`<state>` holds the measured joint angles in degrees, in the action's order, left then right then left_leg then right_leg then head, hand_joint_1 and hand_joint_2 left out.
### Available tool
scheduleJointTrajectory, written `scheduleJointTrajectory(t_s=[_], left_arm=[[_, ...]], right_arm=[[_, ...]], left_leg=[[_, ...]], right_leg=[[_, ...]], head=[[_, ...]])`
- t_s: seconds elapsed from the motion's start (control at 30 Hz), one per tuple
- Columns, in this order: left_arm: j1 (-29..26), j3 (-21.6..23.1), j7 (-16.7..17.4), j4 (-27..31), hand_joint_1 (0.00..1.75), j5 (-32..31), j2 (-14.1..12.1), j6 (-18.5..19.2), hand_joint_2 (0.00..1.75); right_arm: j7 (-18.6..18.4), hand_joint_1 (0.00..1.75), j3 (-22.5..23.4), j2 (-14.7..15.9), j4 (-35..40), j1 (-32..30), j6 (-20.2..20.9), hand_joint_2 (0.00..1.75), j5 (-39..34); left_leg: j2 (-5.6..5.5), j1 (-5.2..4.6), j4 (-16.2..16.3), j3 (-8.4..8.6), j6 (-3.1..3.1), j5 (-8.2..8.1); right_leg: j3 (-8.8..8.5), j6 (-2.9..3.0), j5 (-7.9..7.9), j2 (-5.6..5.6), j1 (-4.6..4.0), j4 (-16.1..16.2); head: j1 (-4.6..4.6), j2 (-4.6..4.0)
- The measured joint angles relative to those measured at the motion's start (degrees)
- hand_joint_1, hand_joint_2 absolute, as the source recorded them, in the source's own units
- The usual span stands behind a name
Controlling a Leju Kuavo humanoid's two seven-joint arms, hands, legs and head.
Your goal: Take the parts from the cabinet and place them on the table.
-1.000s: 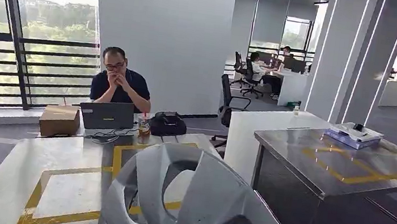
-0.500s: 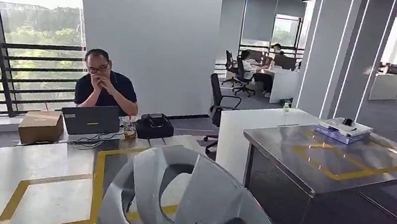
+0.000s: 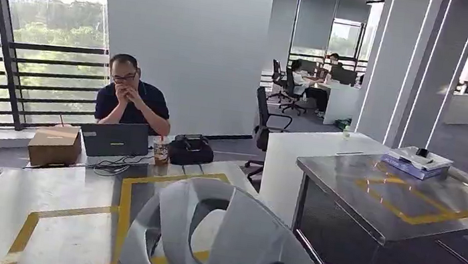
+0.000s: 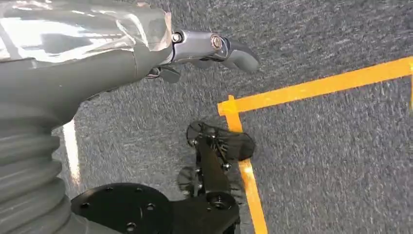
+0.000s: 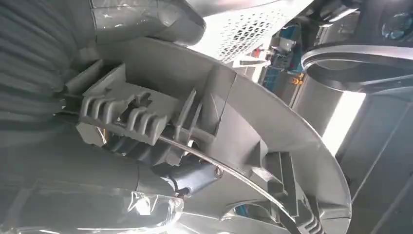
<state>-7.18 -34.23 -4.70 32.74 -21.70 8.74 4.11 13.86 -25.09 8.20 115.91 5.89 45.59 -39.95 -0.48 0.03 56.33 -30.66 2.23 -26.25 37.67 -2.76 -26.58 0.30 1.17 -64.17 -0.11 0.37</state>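
- Wheel cover (image 3: 224, 245), silver-grey with broad spokes and open gaps, rides low in front of the robot, above the near edge of the white table (image 3: 21, 193) with its yellow tape squares.
- Right hand (image 5: 160, 170) grips it from the back: the right wrist view has the thick thumb and darker fingers pressed among the moulded ribs and clips, beside a thin wire ring that runs round the inside.
- Left hand (image 4: 204, 48) hangs over grey carpet with yellow floor tape; nothing is in it, and its thumb and one finger stick out apart.
- Judging by the thin walls and the hollow ribbed back, the part looks light and fairly stiff, yet wide and awkward, so it would likely swing or twist when held at one spot.
- Glossy front face looks slippery; the ribbed back and the rim seem the surer places to take hold, and the small clips look easy to snap.
- Person at a laptop (image 3: 114, 139) sits at the table's far end, well apart from the part.
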Motion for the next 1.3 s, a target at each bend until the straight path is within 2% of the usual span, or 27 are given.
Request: scheduleJointTrajectory(t_s=[0.03,0.07,0.1,0.17,0.23,0.27,0.33,0.37,0.4,0.43,0.47,0.53,0.57,0.7,0.73,0.77,0.83,0.9,0.93,0.97,1.03,1.07,1.13,1.2,1.23,1.27,1.3], left_arm=[[0.0,0.0,0.0,-0.1,0.0,0.0,0.0,0.0,1.75],[0.1,0.0,0.0,-0.3,0.0,0.0,-0.1,0.0,1.75],[0.1,0.0,0.0,-0.3,0.0,0.0,-0.1,0.0,1.75],[0.2,0.0,0.0,-0.3,0.0,0.0,-0.1,0.0,1.75],[0.2,0.0,-0.1,-0.3,0.0,0.0,-0.2,0.0,1.75],[0.2,0.0,-0.1,-0.3,0.0,0.0,-0.1,0.0,1.75],[0.2,0.0,-0.1,-0.3,0.0,-0.1,0.0,0.0,1.75],[0.1,0.0,-0.1,-0.4,0.0,-0.1,0.0,0.0,1.75],[0.1,0.0,-0.1,-0.4,0.0,-0.1,0.0,0.0,1.75],[0.1,0.0,-0.1,-0.4,0.0,-0.1,0.0,0.0,1.75],[0.1,0.0,-0.1,-0.4,0.0,-0.1,0.0,0.0,1.75],[0.2,0.0,-0.1,-0.4,0.0,-0.1,-0.1,0.0,1.75],[0.2,-0.1,-0.1,-0.4,0.0,-0.1,-0.2,0.0,1.75],[0.2,-0.2,-0.1,-0.3,0.0,-0.1,-0.1,0.0,1.75],[0.1,-0.2,-0.1,-0.3,0.0,0.0,0.1,0.0,1.75],[0.2,-0.2,-0.1,-0.3,0.0,0.0,0.1,0.0,1.75],[0.3,-0.2,-0.1,-0.3,0.0,0.0,0.0,0.0,1.75],[0.2,-0.2,-0.1,-0.3,0.0,0.0,0.1,0.0,1.75],[0.2,-0.2,-0.1,-0.3,0.0,0.0,0.2,0.0,1.75],[0.2,-0.2,-0.1,-0.3,0.0,0.0,0.2,0.0,1.75],[0.2,-0.2,-0.1,-0.3,0.0,0.0,0.3,0.0,1.75],[0.2,-0.2,-0.1,-0.3,0.0,0.0,0.3,0.0,1.75],[0.1,-0.3,-0.1,-0.3,0.0,0.0,0.4,0.0,1.75],[0.1,-0.3,-0.1,-0.3,0.0,0.0,0.4,0.0,1.75],[0.1,-0.3,-0.1,-0.1,0.0,0.0,0.3,0.0,1.75],[0.1,-0.4,-0.1,-0.1,0.0,0.0,0.4,0.0,1.75],[0.1,-0.4,-0.1,-0.1,0.0,0.0,0.5,0.0,1.75]], right_arm=[[0.0,1.75,0.0,0.0,0.0,0.0,0.0,1.75,0.0],[0.0,1.75,0.0,0.0,0.0,0.0,0.0,1.75,0.0],[0.0,1.75,0.0,-0.1,0.0,-0.1,0.0,1.75,0.0],[0.0,1.75,0.1,-0.1,0.0,-0.1,0.0,1.75,0.0],[0.0,1.75,0.1,-0.2,0.2,-0.1,0.0,1.75,0.0],[0.0,1.75,0.1,-0.3,0.2,-0.1,0.0,1.75,0.0],[0.0,1.75,0.1,-0.5,0.2,-0.1,0.0,1.75,0.0],[-0.2,1.75,0.1,-0.5,0.2,-0.1,-0.1,1.75,0.1],[-0.3,1.75,0.1,-0.6,0.2,-0.1,-0.1,1.75,0.2],[-0.4,1.75,0.1,-0.7,0.2,-0.1,-0.3,1.75,0.3],[-0.5,1.75,0.1,-0.7,0.2,-0.1,-0.4,1.75,0.3],[-0.5,1.75,0.1,-1.0,0.3,-0.1,-0.4,1.75,0.3],[-0.5,1.75,0.1,-1.1,0.4,-0.1,-0.4,1.75,0.3],[-0.7,1.75,0.1,-1.5,0.6,0.0,-0.4,1.75,0.3],[-0.7,1.75,0.2,-1.5,0.8,-0.1,-0.5,1.75,0.4],[-0.7,1.75,0.2,-1.5,0.8,0.0,-0.5,1.75,0.3],[-0.7,1.75,0.3,-1.5,0.8,0.1,-0.5,1.75,0.3],[-0.8,1.75,0.3,-1.4,0.8,0.0,-0.5,1.75,0.3],[-0.8,1.75,0.3,-1.4,0.8,-0.1,-0.5,1.75,0.3],[-0.8,1.75,0.3,-1.3,0.8,0.0,-0.5,1.75,0.3],[-0.8,1.75,0.4,-1.3,0.8,0.0,-0.5,1.75,0.3],[-0.9,1.75,0.4,-1.3,0.8,0.1,-0.5,1.75,0.3],[-0.9,1.75,0.4,-1.3,0.8,0.1,-0.4,1.75,0.3],[-0.9,1.75,0.4,-1.3,0.8,0.1,-0.4,1.75,0.0],[-0.9,1.75,0.4,-1.3,0.8,0.1,-0.4,1.75,0.0],[-0.9,1.75,0.3,-1.3,0.8,0.1,-0.3,1.75,-0.1],[-0.9,1.75,0.3,-1.4,0.8,0.2,-0.3,1.75,-0.2]], left_leg=[[0.0,-0.07,0.3,0.2,-0.34,-0.56],[0.01,-0.75,1.2,-0.03,-0.7,-1.39],[0.07,-0.58,1.1,-0.12,-0.92,-1.81],[0.18,-0.31,0.9,0.08,-1.44,-2.06],[0.25,-0.05,2.0,0.02,-2.06,-2.87],[0.28,0.08,4.8,-1.32,-2.46,-4.47],[0.31,0.52,14.5,-6.6,-3.07,-8.8],[0.32,0.64,18.6,-9.11,-3.22,-9.8],[0.32,0.65,19.9,-10.42,-3.21,-9.37],[0.33,0.65,18.5,-10.32,-3.11,-7.67],[0.32,0.63,14.7,-8.88,-2.9,-4.81],[0.32,0.27,3.8,-4.05,-1.75,0.93],[0.34,-0.07,1.8,-3.2,-1.37,0.74],[0.42,-0.51,0.9,-2.78,-0.37,0.84],[0.49,0.27,-0.5,-1.65,-0.08,1.71],[0.51,0.17,-0.9,-1.33,0.26,1.87],[0.55,0.1,-0.9,-1.32,0.52,1.83],[0.4,0.01,-0.8,-1.33,0.56,1.58],[0.3,0.01,-0.8,-1.17,0.51,1.43],[0.16,0.04,-0.8,-0.9,0.32,1.21],[0.0,0.14,-0.3,-0.39,-0.16,0.52],[0.01,-0.2,0.3,-0.5,-0.63,-0.04],[0.04,-0.43,0.6,-0.51,-1.12,-0.77],[0.15,-0.16,0.6,-0.43,-1.55,-0.96],[0.13,0.1,1.0,-0.81,-1.89,-1.32],[0.17,0.14,2.6,-1.3,-2.28,-2.19],[0.18,0.28,6.4,-3.15,-2.6,-4.12]], right_leg=[[-2.09,-0.18,1.88,-0.25,0.07,4.8],[-3.08,0.55,2.27,-0.38,-0.07,6.4],[-3.09,1.67,2.13,-0.25,-0.04,6.1],[-3.07,2.44,1.87,-0.1,-0.54,6.1],[-3.41,3.06,1.89,0.1,0.13,6.3],[-3.63,3.42,1.66,0.03,0.18,6.3],[-3.9,3.78,1.37,0.02,0.06,6.3],[-4.01,3.84,1.21,0.05,0.01,6.3],[-4.18,3.8,1.06,0.1,-0.02,6.3],[-4.46,3.7,0.87,0.18,-0.06,6.3],[-4.87,3.68,0.63,0.26,-0.12,6.3],[-5.69,3.5,0.24,0.32,-0.31,6.4],[-5.8,3.27,0.07,0.33,-0.47,6.3],[-6.17,2.01,-0.08,0.34,-0.53,7.2],[-5.91,2.03,-0.36,0.1,-0.53,6.4],[-4.78,2.19,-1.6,0.08,-0.72,4.4],[-0.1,2.62,-5.25,0.08,-0.55,-4.6],[4.18,2.16,-6.85,0.07,-0.48,-11.8],[4.21,1.67,-5.99,0.06,-0.38,-10.9],[2.69,0.99,-4.04,0.03,-0.22,-7.4],[-2.39,-0.03,0.48,-0.16,0.11,3.3],[-3.8,0.26,1.36,-0.47,0.16,6.8],[-4.29,1.75,1.19,-0.19,-0.11,6.6],[-4.24,2.4,1.1,-0.07,-0.28,6.7],[-4.51,2.7,1.14,-0.02,0.43,6.8],[-4.73,3.0,0.96,0.0,0.39,6.8],[-4.96,3.3,0.76,-0.04,0.38,6.8]], head=[[0.11,0.0],[0.13,-0.02],[-0.2,0.0],[-0.2,-0.02],[-0.15,0.0],[-0.46,0.0],[-0.48,-0.02],[-0.5,0.0],[-0.53,-0.02],[-0.55,0.0],[-0.61,0.0],[-0.63,0.0],[-0.59,-0.02],[-0.66,0.0],[-0.57,0.0],[-0.55,-0.02],[-0.35,0.0],[-0.31,0.0],[-0.31,0.0],[-0.24,0.0],[-0.2,-0.02],[-0.11,-0.02],[-0.26,0.0],[-0.35,0.0],[-0.33,0.0],[-0.37,0.0],[-0.55,0.0]])
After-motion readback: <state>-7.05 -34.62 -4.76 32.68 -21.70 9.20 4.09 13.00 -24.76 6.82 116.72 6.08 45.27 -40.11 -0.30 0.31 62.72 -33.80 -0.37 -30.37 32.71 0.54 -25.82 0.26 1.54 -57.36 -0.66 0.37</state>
